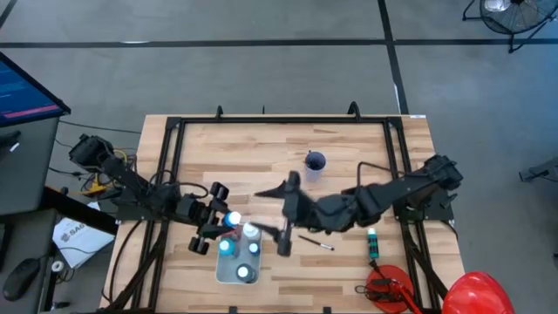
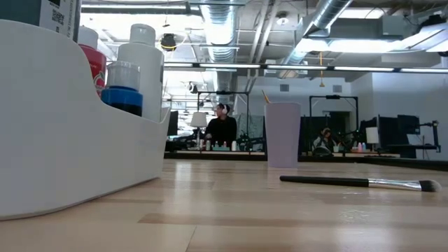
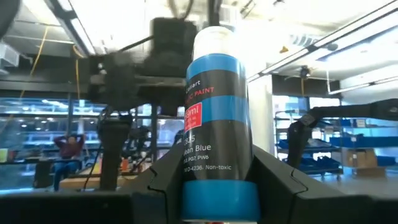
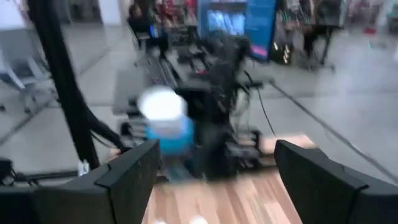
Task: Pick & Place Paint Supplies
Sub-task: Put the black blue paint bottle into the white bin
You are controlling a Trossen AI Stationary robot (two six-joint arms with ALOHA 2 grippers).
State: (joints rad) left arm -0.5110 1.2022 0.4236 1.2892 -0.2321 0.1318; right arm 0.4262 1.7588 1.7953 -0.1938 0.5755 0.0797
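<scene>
Light blue paint bottle [image 3: 217, 118], white-capped with a dark label, sits clamped in the left gripper [image 1: 228, 220] above the white tray [image 1: 228, 274] near the bench's front edge, while the right gripper [image 1: 286, 214] hangs open mid-bench close to the held bottle.

Bottles [image 1: 252, 232] stand in the tray [image 1: 237, 276]; brush [image 1: 316, 242] apparently lies right.

Grey floor [image 1: 261, 78], exposed ceiling ducts [image 2: 329, 17], monitor [image 1: 22, 87] beside table.
</scene>
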